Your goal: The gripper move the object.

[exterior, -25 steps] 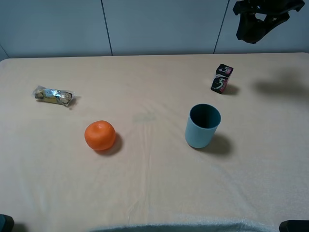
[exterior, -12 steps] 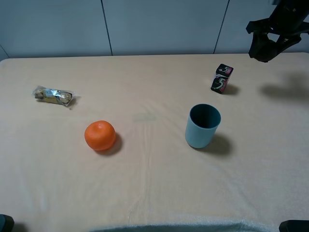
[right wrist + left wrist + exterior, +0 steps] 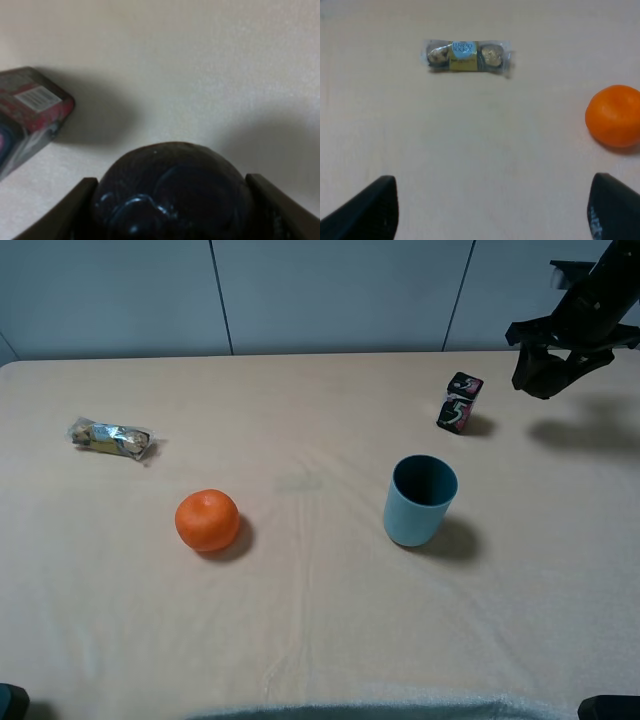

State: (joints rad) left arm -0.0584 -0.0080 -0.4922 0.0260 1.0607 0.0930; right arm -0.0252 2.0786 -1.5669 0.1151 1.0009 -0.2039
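Observation:
My right gripper [image 3: 548,375] hangs in the air at the far right, above the table and to the right of the black patterned box [image 3: 459,402]. In the right wrist view it [image 3: 167,210] is shut on the small glossy black ball [image 3: 170,192], which fills the space between its fingers [image 3: 280,212]; the box [image 3: 27,115] shows beside it. In the exterior view the ball is hidden inside the claw. My left gripper [image 3: 490,212] is open and empty, high over the near left of the table.
A blue-grey cup [image 3: 420,500] stands upright right of centre. An orange [image 3: 208,521] lies left of centre, also in the left wrist view [image 3: 614,116]. A wrapped chocolate pack [image 3: 111,438] lies at the far left. A grey wall runs behind the table.
My right gripper with the ball has moved down and to the right, from the top edge toward the table's far right. Nothing else has moved.

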